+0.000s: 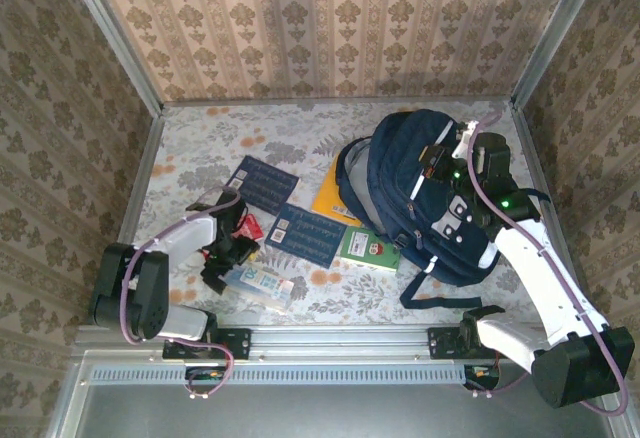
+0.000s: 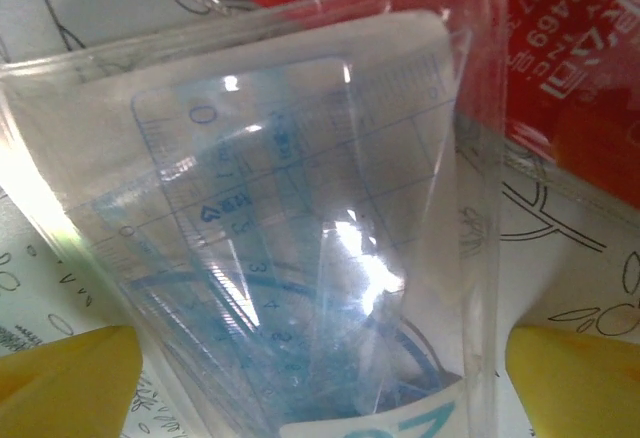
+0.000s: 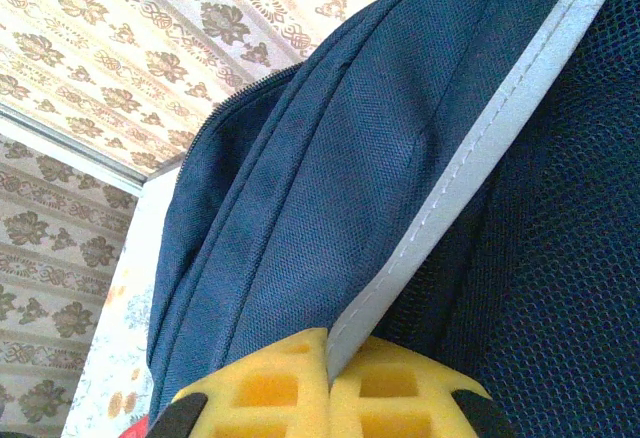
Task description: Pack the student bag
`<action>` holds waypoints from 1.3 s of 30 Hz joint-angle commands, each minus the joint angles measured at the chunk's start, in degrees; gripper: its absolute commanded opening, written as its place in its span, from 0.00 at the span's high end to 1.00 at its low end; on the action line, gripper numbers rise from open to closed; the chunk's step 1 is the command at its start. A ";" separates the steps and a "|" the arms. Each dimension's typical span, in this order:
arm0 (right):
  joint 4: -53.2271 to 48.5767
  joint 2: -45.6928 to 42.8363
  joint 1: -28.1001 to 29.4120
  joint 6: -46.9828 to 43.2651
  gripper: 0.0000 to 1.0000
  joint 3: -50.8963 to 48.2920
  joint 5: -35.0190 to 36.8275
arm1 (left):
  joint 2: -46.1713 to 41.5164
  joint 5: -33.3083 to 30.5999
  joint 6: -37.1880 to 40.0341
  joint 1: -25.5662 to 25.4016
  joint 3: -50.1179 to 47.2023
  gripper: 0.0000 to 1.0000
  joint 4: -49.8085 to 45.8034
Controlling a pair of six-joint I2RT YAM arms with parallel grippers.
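The student bag, a big navy backpack with white stripes, lies at the right of the table with its mouth open toward the left. My right gripper is at its top; its yellow pads are shut on a white reflective stripe of the bag. My left gripper hangs low over a clear plastic pouch of blue rulers and a protractor. It is open, its yellow fingertips standing on either side of the pouch, close to its edges.
Left of the bag lie two dark blue booklets, a yellow book partly under the bag, and a green book. A red packet sits just beyond the pouch. Patterned walls enclose the table.
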 commanded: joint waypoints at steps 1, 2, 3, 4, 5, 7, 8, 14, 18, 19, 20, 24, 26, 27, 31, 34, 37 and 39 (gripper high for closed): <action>6.44 -2.44 0.54 -1.65 1.00 0.40 -1.06 | 0.35 -2.01 -1.54 0.07 -2.63 0.06 -0.86; 6.32 -2.44 0.56 -1.73 1.00 0.41 -0.95 | 0.11 -1.92 -1.58 0.07 -2.90 0.10 -0.64; 6.29 -2.52 0.56 -1.85 1.00 0.53 -0.84 | -0.16 -1.95 -1.62 0.08 -3.30 0.13 -0.31; 6.23 -2.59 0.56 -2.00 1.00 0.41 -0.67 | -0.47 -1.86 -1.81 0.02 -3.65 0.15 -0.07; 6.22 -2.70 0.51 -2.15 1.00 0.39 -0.43 | -0.83 -1.69 -1.98 -0.02 -4.03 0.18 0.23; 5.98 -2.70 0.43 -2.50 1.00 0.52 0.03 | -1.46 -1.51 -2.09 0.03 -4.39 0.22 0.38; 5.80 -2.66 0.48 -2.59 1.00 0.74 0.11 | -1.88 -1.55 -2.07 -0.02 -4.27 0.24 0.17; 5.25 -2.70 0.45 -2.74 1.00 1.62 0.28 | -5.79 -2.99 -1.89 -0.02 -3.02 0.31 -2.61; 5.08 -2.95 0.42 -2.77 1.00 1.80 0.30 | -9.35 -3.48 -1.98 -0.02 -2.03 0.34 -4.38; 5.00 -2.97 0.47 -2.72 1.00 1.93 0.29 | -10.09 -3.66 -1.98 -0.02 -1.69 0.35 -4.74; 5.01 -2.96 0.48 -2.62 1.00 2.00 0.21 | -10.94 -3.76 -1.82 -0.02 -1.36 0.36 -4.98; 4.97 -2.99 0.48 -2.37 1.00 2.19 -0.05 | -13.16 -4.49 -1.54 -0.02 -0.73 0.42 -5.10; 4.88 -2.97 0.48 -2.16 1.00 2.29 -0.13 | -13.45 -4.59 -1.16 -0.02 -0.95 0.45 -4.48; 4.80 -2.92 0.47 -2.16 1.00 2.42 -0.29 | -13.24 -4.33 -0.67 0.06 -0.96 0.45 -4.12; 4.35 -2.68 0.43 -1.90 1.00 3.07 -0.94 | -10.84 -5.66 -0.60 0.15 2.39 0.42 -10.38; 4.79 -2.77 0.48 -1.76 1.00 2.81 -0.98 | -8.53 -4.58 0.01 -0.01 4.45 0.24 -12.85; 5.04 -2.62 0.44 -1.59 1.00 2.64 -1.09 | -6.68 -4.14 0.13 -0.02 4.43 0.14 -12.71; 4.97 -2.64 0.42 -1.67 1.00 2.69 -1.18 | -5.56 -3.89 0.48 0.39 3.73 0.13 -11.15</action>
